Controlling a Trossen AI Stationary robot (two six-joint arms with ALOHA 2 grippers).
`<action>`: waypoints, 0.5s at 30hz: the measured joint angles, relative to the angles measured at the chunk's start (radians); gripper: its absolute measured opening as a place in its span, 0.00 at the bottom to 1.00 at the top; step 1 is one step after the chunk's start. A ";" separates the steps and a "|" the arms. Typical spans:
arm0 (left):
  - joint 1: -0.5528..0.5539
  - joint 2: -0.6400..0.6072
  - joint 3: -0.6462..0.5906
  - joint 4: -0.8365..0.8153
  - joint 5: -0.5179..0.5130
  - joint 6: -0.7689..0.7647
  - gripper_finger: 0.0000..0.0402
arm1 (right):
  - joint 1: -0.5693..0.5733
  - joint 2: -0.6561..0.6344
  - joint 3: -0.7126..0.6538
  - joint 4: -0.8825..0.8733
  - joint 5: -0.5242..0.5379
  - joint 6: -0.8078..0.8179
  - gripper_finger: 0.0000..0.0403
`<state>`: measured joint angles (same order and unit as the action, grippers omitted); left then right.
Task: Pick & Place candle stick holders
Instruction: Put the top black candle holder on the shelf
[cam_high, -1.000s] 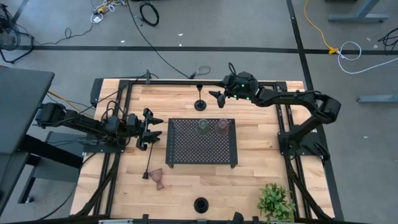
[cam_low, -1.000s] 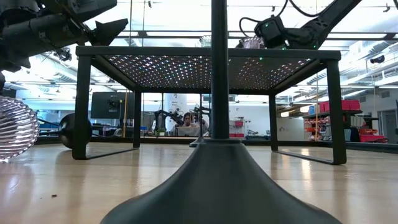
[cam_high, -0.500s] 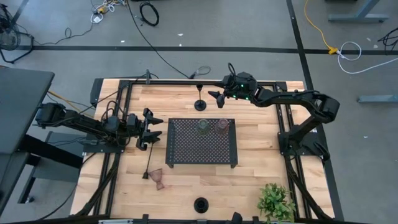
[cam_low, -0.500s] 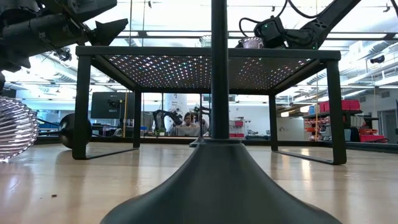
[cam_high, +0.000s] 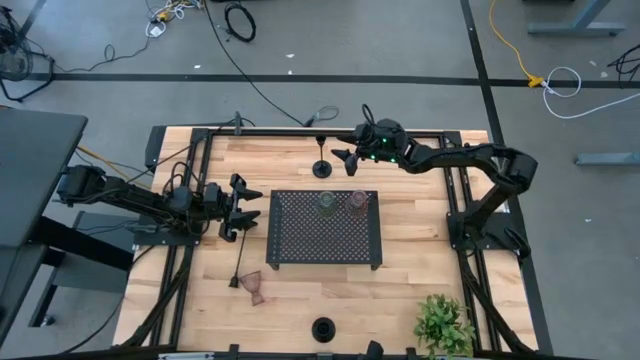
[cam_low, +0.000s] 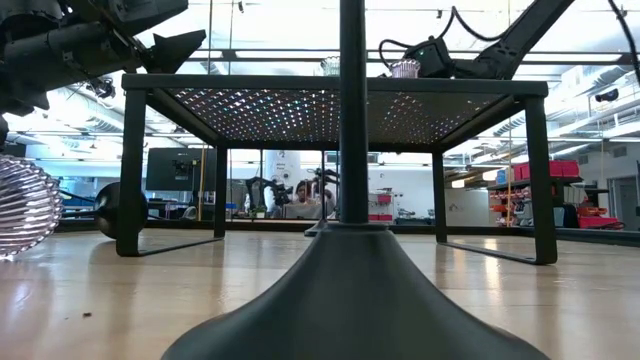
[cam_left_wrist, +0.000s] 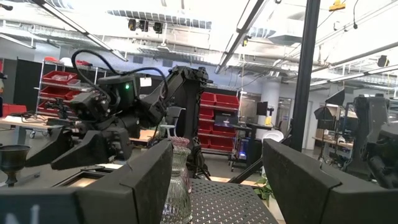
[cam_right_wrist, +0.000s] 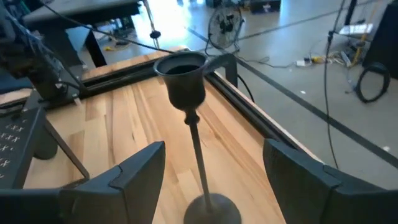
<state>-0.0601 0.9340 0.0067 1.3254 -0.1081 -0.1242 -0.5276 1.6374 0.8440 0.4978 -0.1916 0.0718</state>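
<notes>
A black candle stick holder (cam_high: 322, 160) stands upright on its round base at the table's far side; in the right wrist view its cup (cam_right_wrist: 183, 76) and thin stem show. My right gripper (cam_high: 345, 158) is open just right of it, its fingers pointing toward the stem (cam_right_wrist: 200, 163), touching nothing. A pale green glass holder (cam_high: 326, 203) and a pinkish one (cam_high: 358, 202) stand on the black perforated tray (cam_high: 323, 245). My left gripper (cam_high: 247, 208) is open and empty left of the tray. Another black holder (cam_high: 240, 268) and a pinkish glass holder (cam_high: 258, 290) lie on the table near left. A third black holder (cam_high: 322, 328) stands at the near edge.
A leafy plant (cam_high: 443, 325) stands at the near right corner. The tray stands on thin legs (cam_low: 132, 170) with room beneath. Black frame rails (cam_high: 400, 132) run along the table's far and side edges. A person sits far off in the room behind.
My right gripper has gone a little toward the table's left edge, closer to the standing black holder, and stays open. The holders have kept still.
</notes>
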 joint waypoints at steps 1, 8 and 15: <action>0.000 0.000 0.000 0.000 0.000 0.002 0.62 | 0.001 0.012 0.000 0.023 -0.003 -0.001 0.66; 0.000 0.000 0.000 0.000 0.000 0.003 0.62 | 0.020 0.074 0.000 0.164 -0.008 0.006 0.66; 0.000 0.000 0.000 0.000 0.000 0.005 0.62 | 0.039 0.075 0.000 0.159 0.042 0.003 0.66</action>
<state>-0.0603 0.9340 0.0067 1.3251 -0.1079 -0.1194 -0.4886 1.7123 0.8439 0.6572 -0.1494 0.0743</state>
